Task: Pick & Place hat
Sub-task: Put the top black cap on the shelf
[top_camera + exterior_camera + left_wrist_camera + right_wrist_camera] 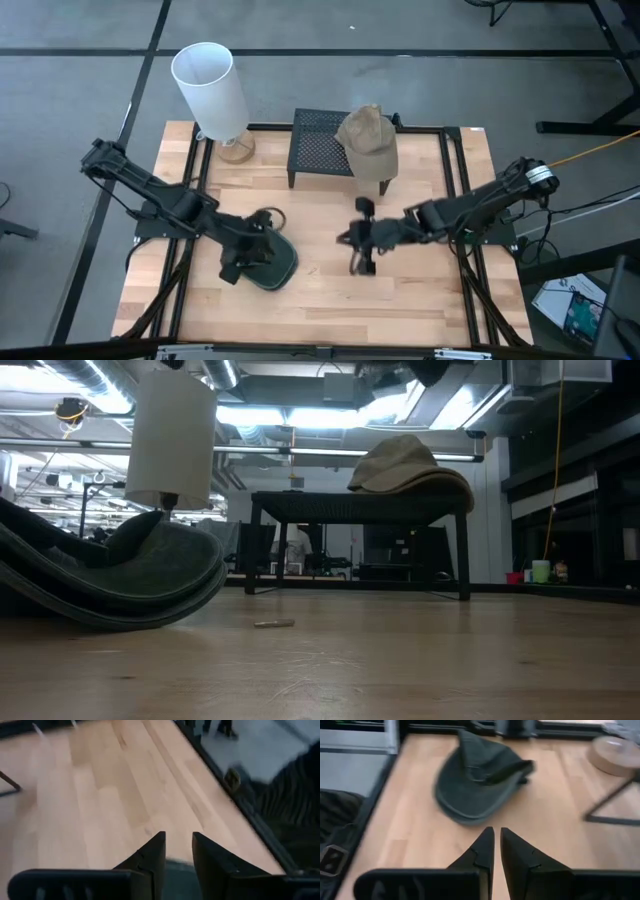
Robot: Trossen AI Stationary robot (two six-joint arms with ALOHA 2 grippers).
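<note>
Pale wooden tabletop carries the dark green floppy fabric hat at seven o'clock, beneath my left tool, fingers slightly apart. My right tool is moving near the centre, pressed together. I'd pinch the brim squarely before lifting.

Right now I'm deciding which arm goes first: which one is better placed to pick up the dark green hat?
Left. The left hand is already over the dark green hat, while the right hand hangs over bare table off to its side.
</note>
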